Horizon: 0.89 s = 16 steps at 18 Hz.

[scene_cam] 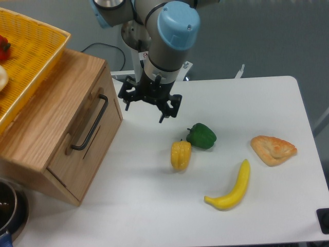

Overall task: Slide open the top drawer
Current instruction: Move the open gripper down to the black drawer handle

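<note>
While I watch from the fixed cam, the gripper (145, 105) hangs over the white table (154, 206), just right of the oak cabinet (46, 118) and apart from it. Its two black fingers (165, 109) point down and stand spread w/ nothing between them, so I read the jaws as released. No contact w/ anything that I can see.

Top drawer (90, 135) sits at the left, set in the cabinet's angled front; its panel looks flush w/ the cabinet body, i.e. shut. Black bar handle (91, 124) runs along the panel, its upper end nearest the gripper, but there's a gap between them.

On top of the cabinet a yellow woven basket (31, 56) overhangs to the left, w/ a red item (4, 48) and a pale one at its edge; can't tell what they are.

Rest of the table, right of the gripper: green pepper (201, 136) and yellow pepper (180, 155) close together, near touching, can't tell if they do. Banana (232, 188) lies further front-right, and a pastry (273, 148) sits toward the right edge, well apart from the peppers. Dark metal pot (9, 211) shows partly at bottom-left, below the cabinet.
</note>
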Available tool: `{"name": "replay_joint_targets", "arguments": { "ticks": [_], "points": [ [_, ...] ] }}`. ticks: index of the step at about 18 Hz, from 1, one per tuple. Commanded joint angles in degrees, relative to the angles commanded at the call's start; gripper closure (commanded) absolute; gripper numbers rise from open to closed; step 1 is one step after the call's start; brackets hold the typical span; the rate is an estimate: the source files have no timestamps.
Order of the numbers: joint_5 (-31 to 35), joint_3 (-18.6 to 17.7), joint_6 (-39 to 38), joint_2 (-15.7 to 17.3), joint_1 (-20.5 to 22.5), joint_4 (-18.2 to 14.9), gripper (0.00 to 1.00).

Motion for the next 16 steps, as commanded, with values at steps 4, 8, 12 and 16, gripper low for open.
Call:
{"name": "replay_joint_targets", "arguments": {
  "ticks": [4, 8, 12, 16],
  "points": [
    [-2.1, 0.6, 0.0, -0.4, -1.0, 0.2, 0.00],
    [-2.3, 1.7, -0.6, -0.5, -3.0, 0.3, 0.00],
    [-1.7, 3.4, -1.8, -2.4, -5.4, 0.4, 0.00],
    [-0.9, 3.4, -2.0, -2.5, -6.2, 0.4, 0.00]
  ]
}}
